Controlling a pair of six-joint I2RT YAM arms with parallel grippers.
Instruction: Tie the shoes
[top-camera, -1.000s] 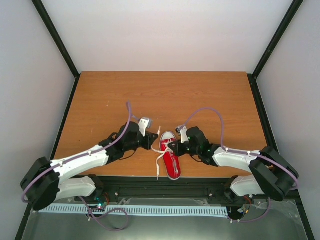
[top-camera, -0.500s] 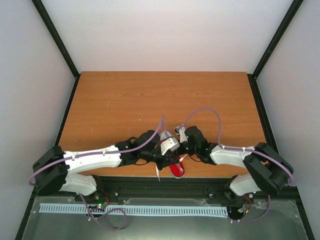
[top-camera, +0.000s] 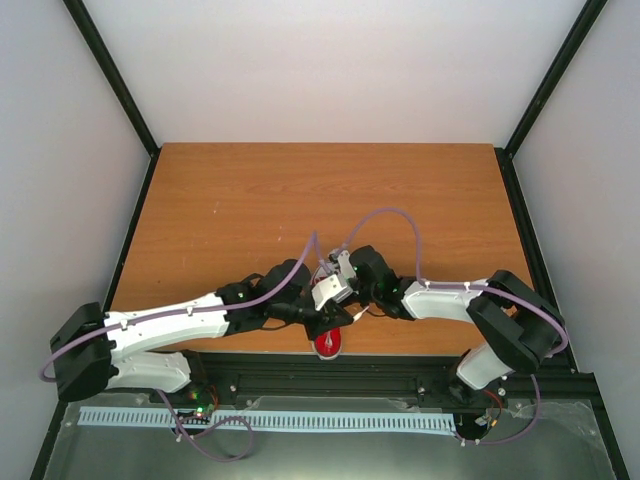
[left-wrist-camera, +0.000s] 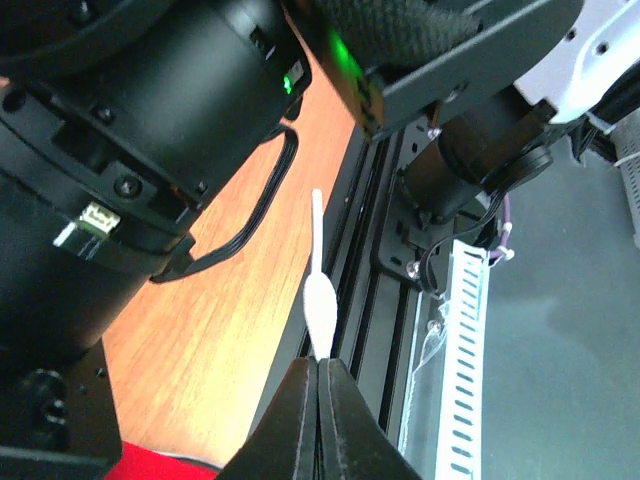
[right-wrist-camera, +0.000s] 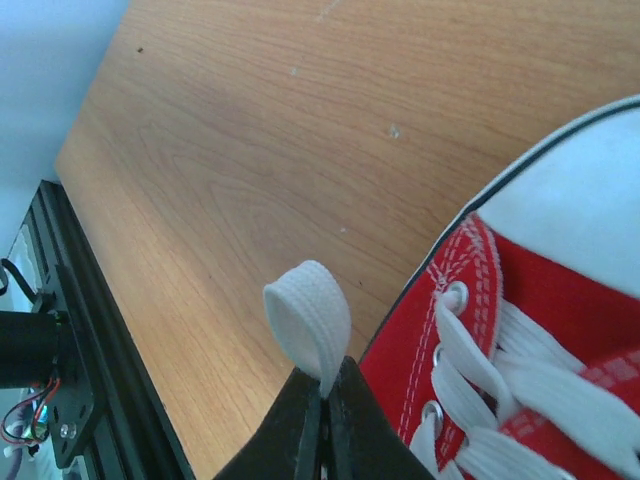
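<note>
The red canvas shoe (top-camera: 328, 345) sits at the table's near edge, mostly covered by both crossed wrists; only its heel end shows from above. My left gripper (top-camera: 333, 314) reaches across the shoe. In the left wrist view it (left-wrist-camera: 320, 366) is shut on the end of a white lace (left-wrist-camera: 320, 300), whose tip sticks out over the table's front rail. My right gripper (top-camera: 345, 272) sits by the toe. In the right wrist view it (right-wrist-camera: 325, 386) is shut on a folded loop of white lace (right-wrist-camera: 310, 318) beside the shoe's red side (right-wrist-camera: 520, 300) and white toe cap (right-wrist-camera: 585, 190).
The wooden table (top-camera: 330, 200) stretches behind the shoe. A black front rail (left-wrist-camera: 375, 300) and a white slotted cable duct (left-wrist-camera: 460, 350) run just past the near edge. The right arm's black body (left-wrist-camera: 150, 130) is close above my left gripper.
My left gripper has swung right across the shoe with its lace end. My right gripper has moved left toward the toe with its loop. The arms now cross and cover the shoe.
</note>
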